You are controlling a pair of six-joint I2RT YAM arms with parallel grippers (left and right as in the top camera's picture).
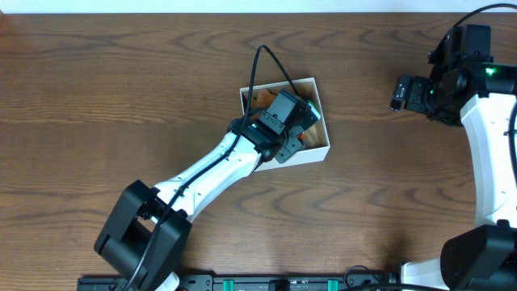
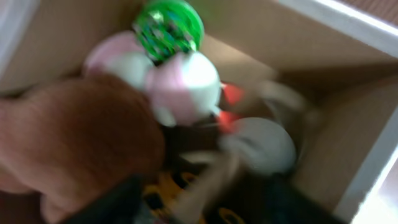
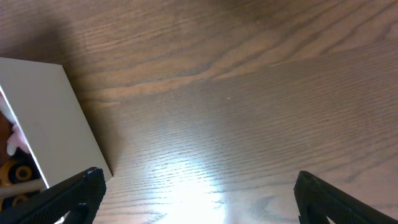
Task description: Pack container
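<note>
The container [image 1: 317,152] is a shallow white-walled box with a tan inside at the table's middle. My left gripper [image 1: 304,121] reaches down into it. The left wrist view is blurred: inside the container [image 2: 348,25] lie a green ball [image 2: 169,26], a pink-and-white plush [image 2: 183,84], a brown plush [image 2: 74,143], a white round toy [image 2: 264,143] and a yellow toy [image 2: 165,190] between the dark fingers [image 2: 205,199]. I cannot tell whether those fingers grip anything. My right gripper [image 1: 397,91] is open and empty [image 3: 199,186] over bare wood, right of the container's outer wall [image 3: 43,112].
The wooden table [image 1: 121,97] surrounds the container on all sides. The left arm's black cable [image 1: 262,61] arcs over the container's far edge. The right arm's white link [image 1: 489,153] runs along the right edge of the table.
</note>
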